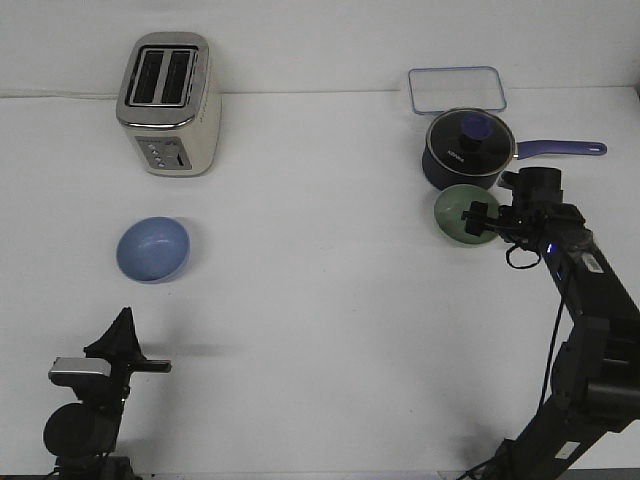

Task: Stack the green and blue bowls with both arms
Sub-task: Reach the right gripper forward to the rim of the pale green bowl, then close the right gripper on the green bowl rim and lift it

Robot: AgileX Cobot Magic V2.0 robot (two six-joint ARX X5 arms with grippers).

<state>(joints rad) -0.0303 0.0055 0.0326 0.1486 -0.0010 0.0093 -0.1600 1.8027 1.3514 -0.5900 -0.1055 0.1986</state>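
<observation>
The periwinkle blue bowl (153, 249) sits upright and alone on the white table at the left, in front of the toaster. The sage green bowl (458, 216) sits on the table at the right, just in front of the saucepan. My right gripper (480, 219) is at the green bowl's right rim, with one finger (475, 211) reaching inside the bowl; the jaws look open around the rim. My left gripper (124, 322) is low at the near left, points level and forward, looks shut and empty, and is well short of the blue bowl.
A cream two-slot toaster (168, 105) stands at the back left. A dark navy lidded saucepan (466, 150) with its handle to the right stands right behind the green bowl. A clear rectangular container (456, 89) lies at the back right.
</observation>
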